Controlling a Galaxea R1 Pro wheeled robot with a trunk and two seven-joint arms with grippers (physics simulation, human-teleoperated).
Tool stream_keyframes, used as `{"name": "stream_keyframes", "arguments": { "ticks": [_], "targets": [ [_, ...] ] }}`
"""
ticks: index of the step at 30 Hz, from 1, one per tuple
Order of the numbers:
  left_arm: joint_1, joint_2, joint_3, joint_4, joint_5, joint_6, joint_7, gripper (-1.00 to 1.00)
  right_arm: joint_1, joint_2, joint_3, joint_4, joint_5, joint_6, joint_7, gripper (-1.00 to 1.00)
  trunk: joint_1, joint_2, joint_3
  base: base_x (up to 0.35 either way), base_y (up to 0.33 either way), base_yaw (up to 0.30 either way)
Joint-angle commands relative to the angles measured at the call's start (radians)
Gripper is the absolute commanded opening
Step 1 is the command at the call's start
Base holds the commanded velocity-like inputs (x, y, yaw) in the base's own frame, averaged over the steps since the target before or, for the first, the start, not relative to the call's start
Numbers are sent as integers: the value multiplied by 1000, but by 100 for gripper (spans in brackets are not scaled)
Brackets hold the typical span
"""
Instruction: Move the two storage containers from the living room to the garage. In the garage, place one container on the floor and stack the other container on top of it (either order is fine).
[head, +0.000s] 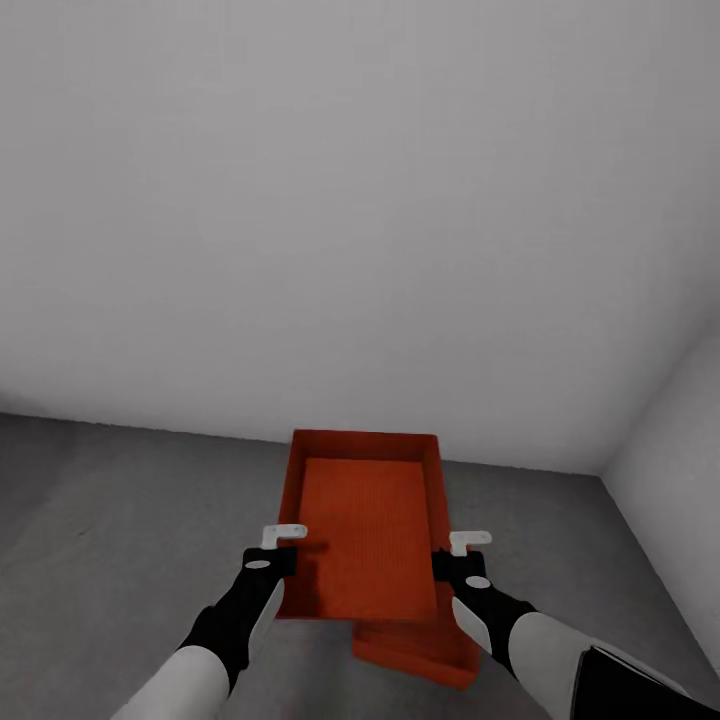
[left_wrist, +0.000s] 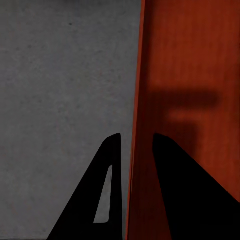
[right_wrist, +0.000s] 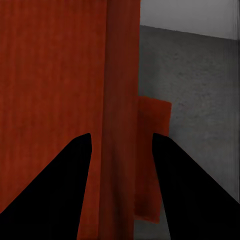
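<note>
Garage floor (head: 120, 520) | both arms forward | fingers apparently pinching upper container's (head: 365, 520) side walls

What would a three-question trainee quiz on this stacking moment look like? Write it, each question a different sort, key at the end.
1. True or false: the upper container is gripped by its side walls, one by the left gripper and the other by the right gripper.
2. Multiple choice: the lower container rests on A) a wood plank floor, B) the grey concrete floor, C) a glass table.
3. Fill in: seen from the head view, the lower container sticks out past the upper one toward the robot's ____ side.

Key: 1 true; 2 B; 3 right.
</note>
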Motion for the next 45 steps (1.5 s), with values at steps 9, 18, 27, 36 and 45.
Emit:
{"name": "stream_keyframes", "arguments": {
  "ticks": [9, 18, 27, 36, 45],
  "targets": [
    [0, 1, 4, -5, -21, 9, 6, -100, -1, -1, -3, 10, -10, -4, -3, -100, 1, -2, -2, 187, 33, -282],
    [0, 1, 4, -5, -21, 8, 6, -100, -1, -3, -3, 11, -10, -4, -3, -100, 1, -2, -2, 7, 1, -282],
    [0, 1, 4, -6, -21, 8, 6, -100, -1, -3, -3, 11, -10, -4, -3, -100, 1, -2, -2, 0, 0, -282],
    [0, 1, 4, -6, -21, 8, 6, -100, -1, -3, -3, 10, -10, -4, -3, -100, 1, -2, -2, 0, 0, -268],
    [0, 1, 4, -6, -21, 8, 7, -100, -1, -3, -3, 10, -10, -4, -3, -100, 1, -2, -2, 0, 0, -30]
  ]
}}
